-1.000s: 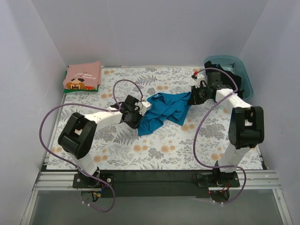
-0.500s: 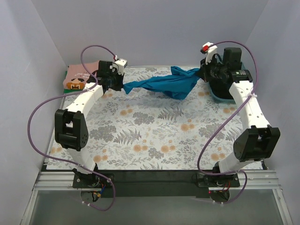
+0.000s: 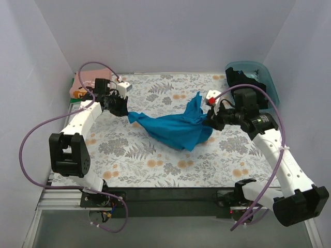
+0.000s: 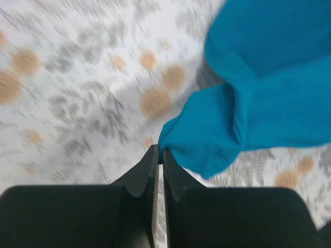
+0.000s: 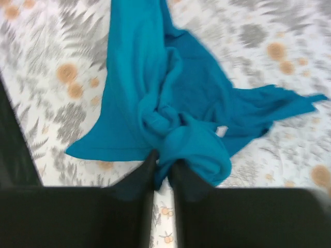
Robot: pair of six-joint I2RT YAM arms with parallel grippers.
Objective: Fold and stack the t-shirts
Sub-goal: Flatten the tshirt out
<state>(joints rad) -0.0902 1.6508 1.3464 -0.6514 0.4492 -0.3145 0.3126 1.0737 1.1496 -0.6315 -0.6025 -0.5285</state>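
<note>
A teal-blue t-shirt (image 3: 173, 129) hangs stretched and crumpled between my two grippers over the middle of the floral table. My left gripper (image 3: 124, 111) is shut on its left corner; in the left wrist view the fingertips (image 4: 159, 155) pinch a fold of the teal cloth (image 4: 269, 103). My right gripper (image 3: 207, 121) is opening slightly at the shirt's right side. In the right wrist view its tips (image 5: 163, 165) are at a bunched knot of the teal shirt (image 5: 181, 93), which spreads onto the table beyond. A folded pink t-shirt (image 3: 79, 82) lies at the back left, partly hidden by my left arm.
A translucent blue tub (image 3: 269, 82) stands at the back right corner with something black (image 3: 239, 77) in it. White walls close off the left, back and right. The floral cover (image 3: 155, 165) runs to the front rail.
The shirt lay bunched mid-table, was lifted and stretched along the back, and now both arms have swung it back toward the middle, lower and sagging onto the table.
</note>
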